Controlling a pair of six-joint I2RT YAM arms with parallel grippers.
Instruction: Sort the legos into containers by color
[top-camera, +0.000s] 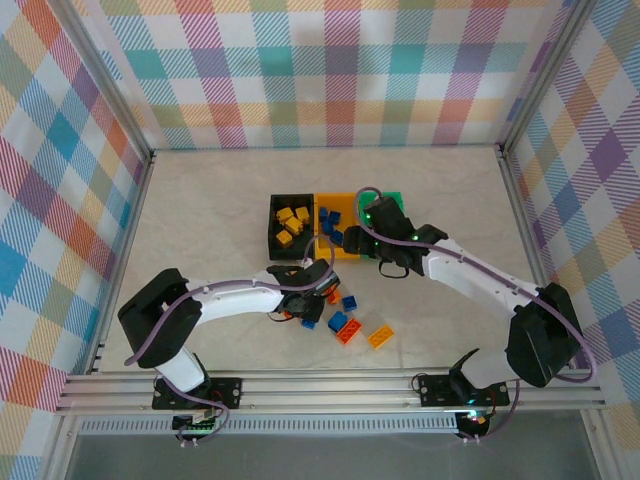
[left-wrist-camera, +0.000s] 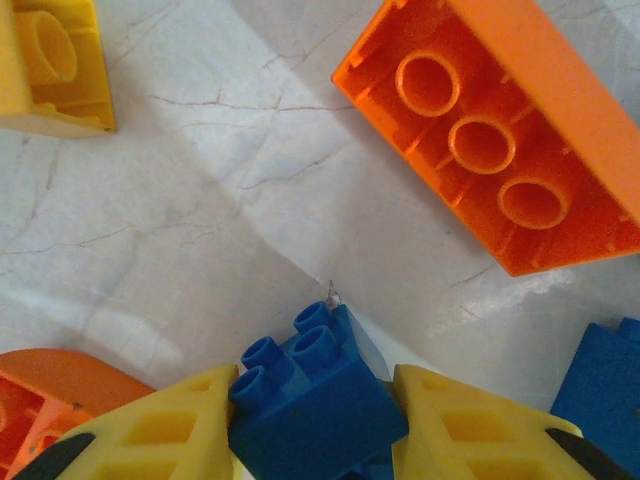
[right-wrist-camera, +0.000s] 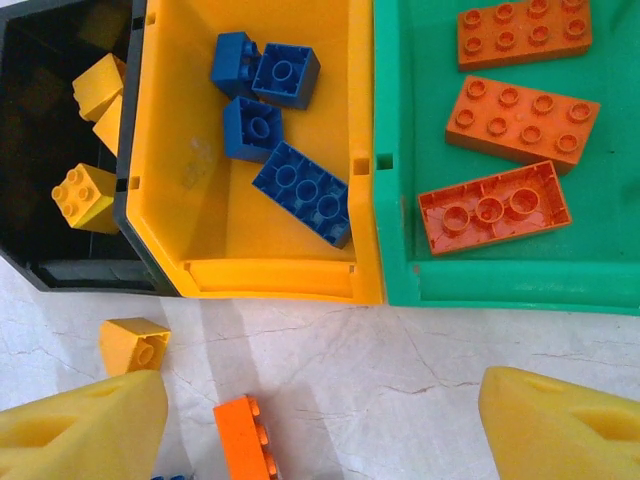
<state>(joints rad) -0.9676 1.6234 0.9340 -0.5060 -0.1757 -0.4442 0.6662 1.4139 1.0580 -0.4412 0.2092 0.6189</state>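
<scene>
Three bins hold four blue bricks and three orange bricks

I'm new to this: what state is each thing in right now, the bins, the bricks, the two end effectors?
Left end effector, shut on a blue brick.
Right end effector, open, empty.
Black bin, holding yellow bricks.
Yellow bin, holding blue bricks.
Green bin, holding orange bricks.
Loose orange brick, upside down on the table.

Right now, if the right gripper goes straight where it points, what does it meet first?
Probably bare table, just short of the yellow bin; the open right gripper straddles that spot. Depth unclear.
</scene>
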